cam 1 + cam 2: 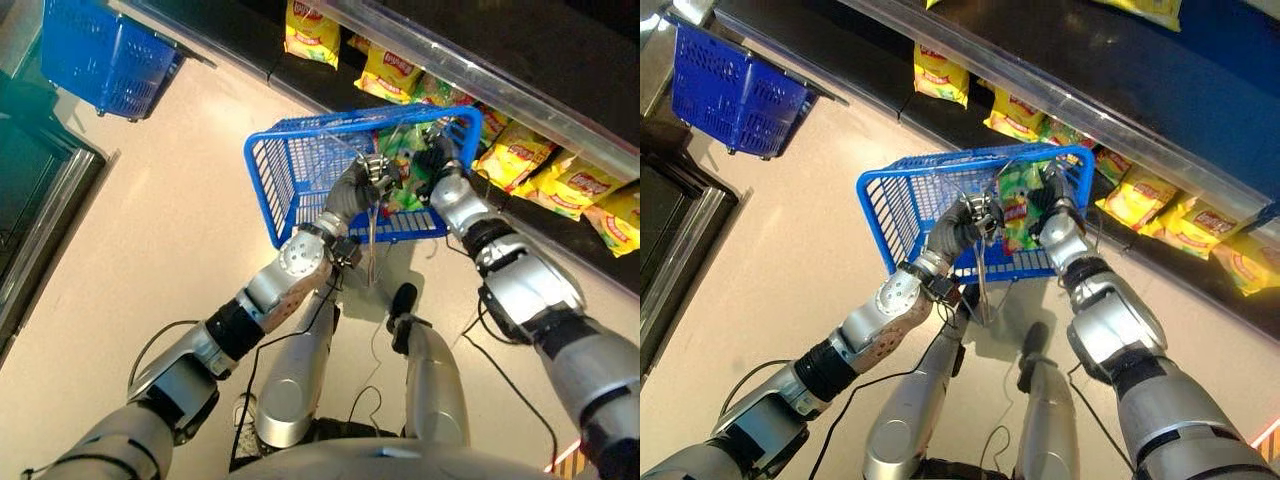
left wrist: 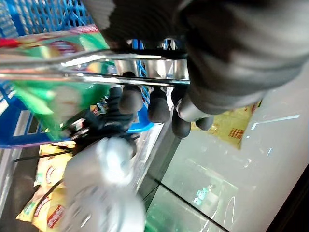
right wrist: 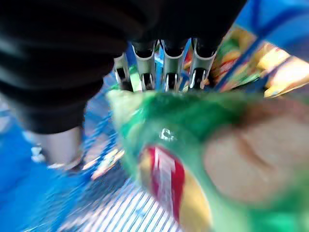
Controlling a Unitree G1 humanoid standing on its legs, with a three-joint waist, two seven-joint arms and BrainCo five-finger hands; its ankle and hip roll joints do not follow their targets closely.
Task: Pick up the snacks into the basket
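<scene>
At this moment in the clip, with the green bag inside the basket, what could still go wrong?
1. The right hand is letting go of the green snack bag inside the blue wire-mesh plastic basket, close to its far rim; released off-centre, it may catch there.
2. The left hand is curled on the basket's metal handle, so the basket hangs from one grip and could tip.
3. The yellow snack bags on the dark shelf sit near the right arm and might get knocked.

The blue basket (image 1: 300,175) is serving as the landmark. Its open top is being crowded on the shelf side by the green snack bag (image 1: 1018,205), the right hand (image 1: 437,160) and the metal handles (image 1: 975,215) gripped by the left hand (image 1: 362,180). The basket's half away from the shelf (image 1: 560,75) is lying free. Yellow snack bags (image 1: 560,180) are lining the shelf just beyond the basket.
</scene>
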